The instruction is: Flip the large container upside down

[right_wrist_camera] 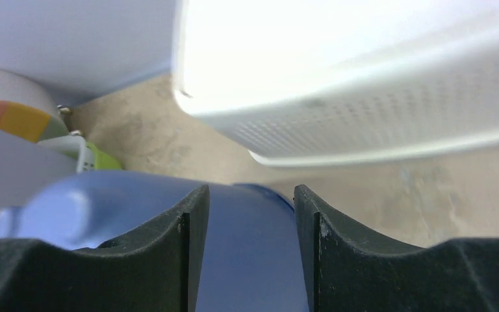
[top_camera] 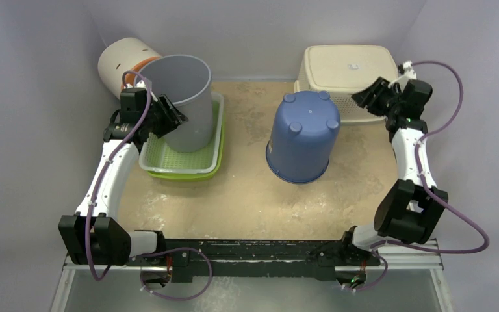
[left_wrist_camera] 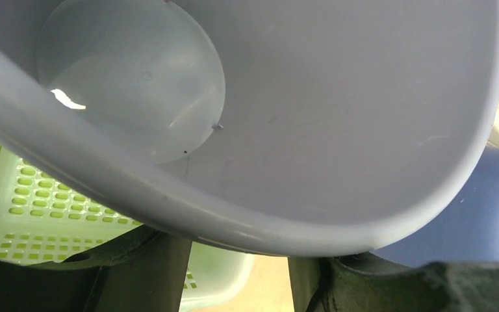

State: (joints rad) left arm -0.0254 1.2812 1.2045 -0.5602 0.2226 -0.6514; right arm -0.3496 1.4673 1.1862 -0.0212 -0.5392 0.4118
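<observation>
A large grey container stands mouth up in a green perforated basket, leaning toward the back left. My left gripper is at its left wall just under the rim. In the left wrist view the grey rim runs across both fingers, which stand apart with nothing pinched between them; the fingertips are hidden behind it. A blue container sits upside down mid-table, its feet up. My right gripper hangs open to its right, apart from it, with the blue wall beyond the jaws.
A cream lidded perforated box stands at the back right, right behind my right gripper. A white cylinder with orange trim lies at the back left against the grey container. Walls close in on three sides.
</observation>
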